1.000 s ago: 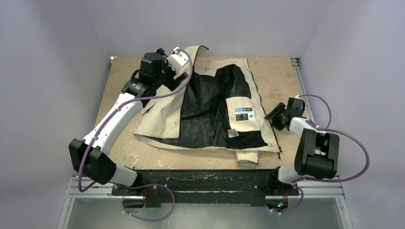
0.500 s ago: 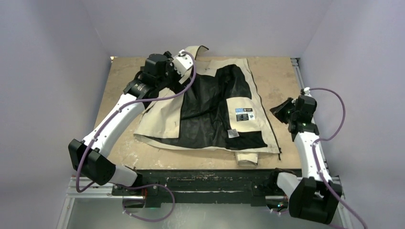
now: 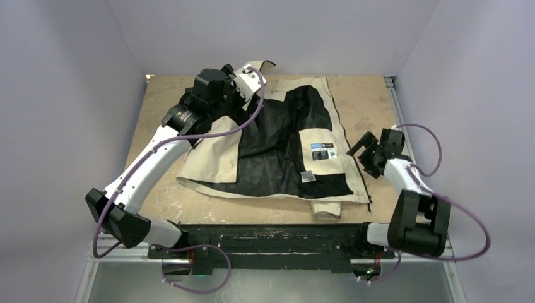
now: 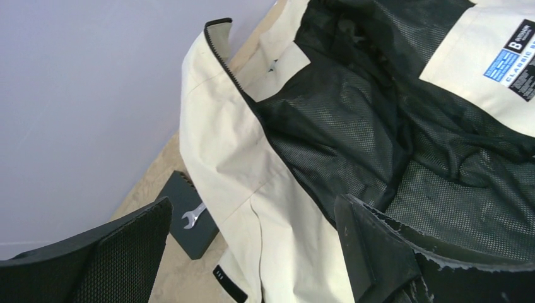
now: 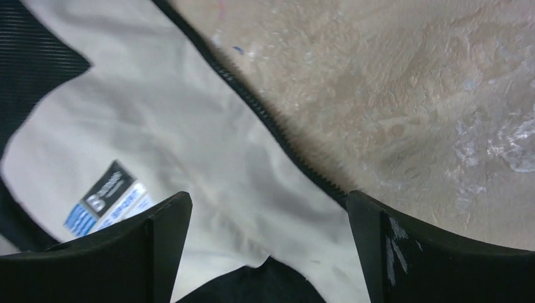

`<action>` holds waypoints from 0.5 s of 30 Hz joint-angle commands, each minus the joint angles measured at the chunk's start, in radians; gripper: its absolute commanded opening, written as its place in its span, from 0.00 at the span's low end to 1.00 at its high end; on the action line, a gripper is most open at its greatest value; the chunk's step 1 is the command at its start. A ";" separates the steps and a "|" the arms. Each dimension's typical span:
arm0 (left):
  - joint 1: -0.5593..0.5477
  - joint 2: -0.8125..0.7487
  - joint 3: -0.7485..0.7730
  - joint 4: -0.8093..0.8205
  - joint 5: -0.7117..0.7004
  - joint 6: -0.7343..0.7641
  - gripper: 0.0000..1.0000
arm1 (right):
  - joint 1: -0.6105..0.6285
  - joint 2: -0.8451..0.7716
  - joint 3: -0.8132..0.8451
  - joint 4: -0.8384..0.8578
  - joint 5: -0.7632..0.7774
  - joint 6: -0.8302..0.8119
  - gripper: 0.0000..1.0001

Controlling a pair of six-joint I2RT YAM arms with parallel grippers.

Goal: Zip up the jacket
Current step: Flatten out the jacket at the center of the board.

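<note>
- The jacket [image 3: 276, 148] lies spread open on the middle of the table [image 3: 359, 101], black lining up, with cream panels along both sides and the front unzipped.
- A printed label [image 3: 322, 150] shows on its inner cream panel.
- The right gripper [image 5: 268, 221] hangs over the jacket's right-hand edge, jaws spread wide and gripping nothing, with the zipper teeth [image 5: 277, 136] running between its fingers below.
- The left gripper [image 4: 252, 249] hovers above the collar end at the far left, also spread wide and empty.
- A small dark block with a wrench mark [image 4: 192, 218] sits just beside the cream front.
</note>
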 commanded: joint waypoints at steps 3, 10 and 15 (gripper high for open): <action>0.018 0.004 0.070 -0.011 -0.074 -0.027 0.99 | -0.006 0.141 -0.002 0.123 0.036 0.016 0.97; 0.036 0.012 0.060 0.012 -0.067 -0.032 0.99 | -0.009 0.167 -0.075 0.178 -0.069 -0.005 0.85; 0.042 0.014 0.058 0.020 -0.067 -0.035 0.99 | -0.009 0.103 -0.143 0.205 -0.151 0.012 0.59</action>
